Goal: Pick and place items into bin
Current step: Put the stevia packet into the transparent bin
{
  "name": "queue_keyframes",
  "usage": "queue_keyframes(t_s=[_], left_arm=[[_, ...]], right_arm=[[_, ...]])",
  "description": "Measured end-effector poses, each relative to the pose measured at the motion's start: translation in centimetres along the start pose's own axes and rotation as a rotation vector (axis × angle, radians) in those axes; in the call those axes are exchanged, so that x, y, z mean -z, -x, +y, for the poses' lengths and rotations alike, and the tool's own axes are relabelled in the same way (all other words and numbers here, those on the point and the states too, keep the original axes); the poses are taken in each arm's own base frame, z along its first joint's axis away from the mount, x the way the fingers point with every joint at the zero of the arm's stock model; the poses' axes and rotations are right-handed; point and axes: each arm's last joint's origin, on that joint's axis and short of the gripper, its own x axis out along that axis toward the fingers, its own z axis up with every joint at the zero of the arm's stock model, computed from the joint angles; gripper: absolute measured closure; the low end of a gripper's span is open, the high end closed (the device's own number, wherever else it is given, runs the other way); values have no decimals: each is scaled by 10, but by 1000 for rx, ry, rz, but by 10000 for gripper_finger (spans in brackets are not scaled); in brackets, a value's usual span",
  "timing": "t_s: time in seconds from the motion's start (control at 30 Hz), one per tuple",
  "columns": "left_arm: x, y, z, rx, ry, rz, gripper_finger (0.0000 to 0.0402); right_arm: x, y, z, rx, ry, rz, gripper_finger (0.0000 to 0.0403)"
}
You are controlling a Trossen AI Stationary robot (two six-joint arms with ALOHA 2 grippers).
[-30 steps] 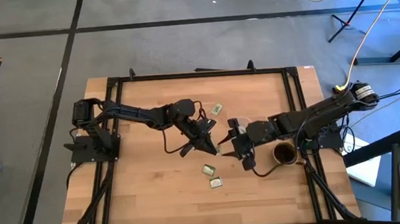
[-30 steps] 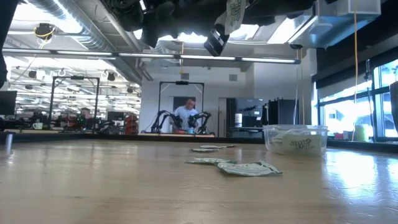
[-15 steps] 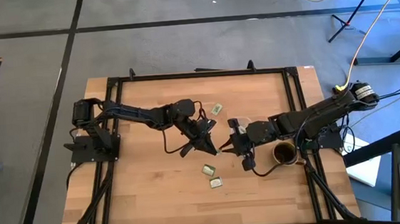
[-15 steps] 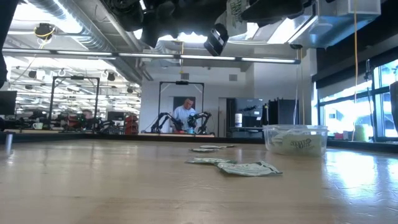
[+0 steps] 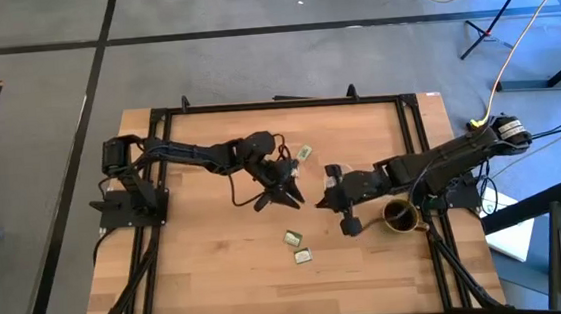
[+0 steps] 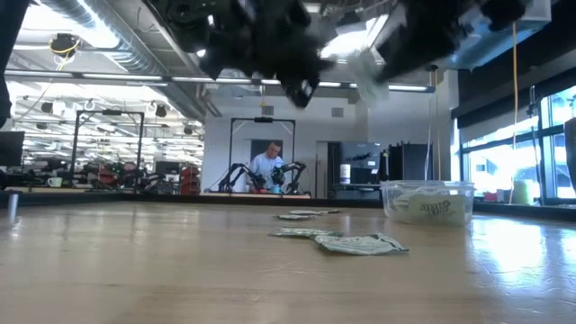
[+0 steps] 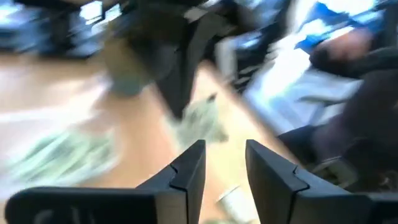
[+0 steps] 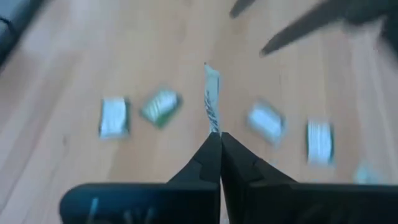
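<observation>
Table: bare wood lies wide around both arms.
Right gripper: pinches one packet, standing on edge.
Left gripper: fingers apart, holding nothing.

Pale wooden table, matt black pincer, seemingly paper packet

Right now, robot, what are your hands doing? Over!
Right gripper shut on one packet, held above the table. Left gripper open, empty. Bin not reached yet. Loose packets on the table.

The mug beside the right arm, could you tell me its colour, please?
Dark brown mug, clearest in the high view.
</observation>
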Motion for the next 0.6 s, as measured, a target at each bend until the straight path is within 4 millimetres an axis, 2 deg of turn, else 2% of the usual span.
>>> queue_keyframes(t_s=[0.13,0.27,0.6], left_arm=[[15,4,9,-227,-33,132,289],[27,0,5,-391,-121,282,288],[50,-17,3,-553,-126,449,292]], right_arm=[[19,1,-12,38,-179,195,401],[38,5,-29,107,-353,375,401],[49,6,-61,15,-618,417,402]])
